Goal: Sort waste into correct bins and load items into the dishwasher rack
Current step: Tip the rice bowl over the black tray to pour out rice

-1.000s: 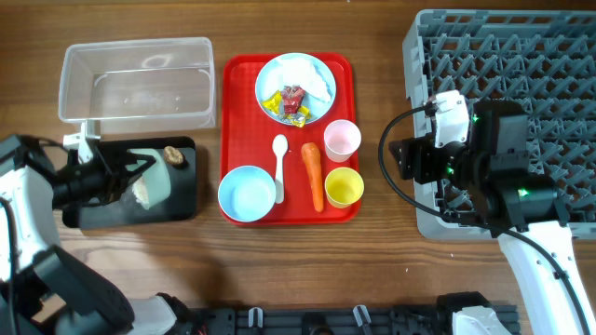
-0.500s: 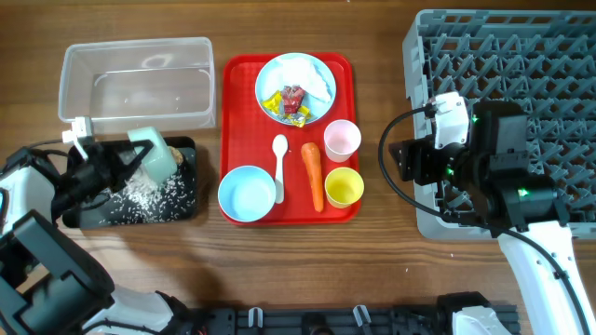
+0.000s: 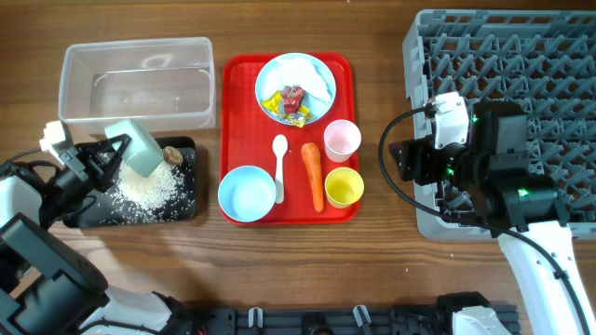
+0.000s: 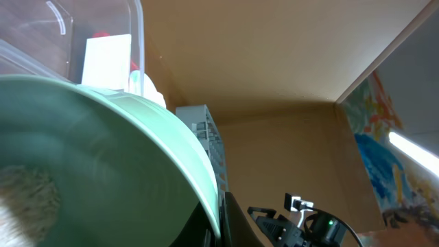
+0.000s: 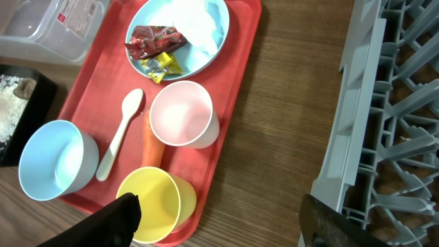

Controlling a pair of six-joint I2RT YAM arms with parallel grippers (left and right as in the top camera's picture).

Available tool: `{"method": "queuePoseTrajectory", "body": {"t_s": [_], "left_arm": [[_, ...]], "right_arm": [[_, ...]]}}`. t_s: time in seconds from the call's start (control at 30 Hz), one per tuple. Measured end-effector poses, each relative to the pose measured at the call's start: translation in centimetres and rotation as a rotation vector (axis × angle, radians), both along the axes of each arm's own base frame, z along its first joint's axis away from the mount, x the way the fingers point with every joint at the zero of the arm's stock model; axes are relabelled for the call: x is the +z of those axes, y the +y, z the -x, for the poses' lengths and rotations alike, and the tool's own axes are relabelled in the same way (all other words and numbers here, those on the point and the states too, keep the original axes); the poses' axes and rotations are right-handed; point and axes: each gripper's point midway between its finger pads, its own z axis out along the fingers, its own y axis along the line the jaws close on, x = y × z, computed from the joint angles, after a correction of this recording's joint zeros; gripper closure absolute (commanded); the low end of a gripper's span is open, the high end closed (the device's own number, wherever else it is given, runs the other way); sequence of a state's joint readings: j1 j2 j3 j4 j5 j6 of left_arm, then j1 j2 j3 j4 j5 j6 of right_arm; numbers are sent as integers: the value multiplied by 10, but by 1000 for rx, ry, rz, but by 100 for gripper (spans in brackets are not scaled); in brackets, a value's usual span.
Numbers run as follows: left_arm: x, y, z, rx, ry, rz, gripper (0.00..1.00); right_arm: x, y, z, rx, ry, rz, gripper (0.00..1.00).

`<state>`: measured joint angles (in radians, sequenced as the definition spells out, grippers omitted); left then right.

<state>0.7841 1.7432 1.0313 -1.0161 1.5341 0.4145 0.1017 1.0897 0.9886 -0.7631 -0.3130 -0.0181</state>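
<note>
Lifted clear, left claw (image 3: 110, 154) clamps the tilted pale bowl (image 3: 140, 149) above white rice (image 3: 149, 189); right claw (image 3: 399, 160) gapes.

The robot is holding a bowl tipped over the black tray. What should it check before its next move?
1. Grip: left tool shut on the bowl: ok.
2. Spill: rice lies inside the black tray: ok.
3. Bowl emptied: not ok, some rice seems stuck inside.
4. Other arm: right tool open, holding nothing: ok.
5. Free pegs in the dishwasher rack: ok.
</note>
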Motion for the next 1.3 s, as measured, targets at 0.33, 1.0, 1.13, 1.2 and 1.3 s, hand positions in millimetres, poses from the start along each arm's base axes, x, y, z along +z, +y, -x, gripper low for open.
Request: {"method": "queuePoseTrajectory", "body": {"t_s": [0.33,1.0,1.13,1.2,1.3], "left_arm": [[2,-1,1,2,25,38,96],[2,-1,1,3,32,45,96],[3,-3,3,3,61,75,96],[3,-5,5,3,81,95,96],[4,-5,5,3,84,97,96]], "right_arm": [[0,0,0,0,1,0,23],[-1,0,1,-3,9,-1,23],[-1,0,1,-12,14,-8,23],[-1,0,1,-12,14,-9,23],[-1,0,1,-12,14,-9,23]]}}
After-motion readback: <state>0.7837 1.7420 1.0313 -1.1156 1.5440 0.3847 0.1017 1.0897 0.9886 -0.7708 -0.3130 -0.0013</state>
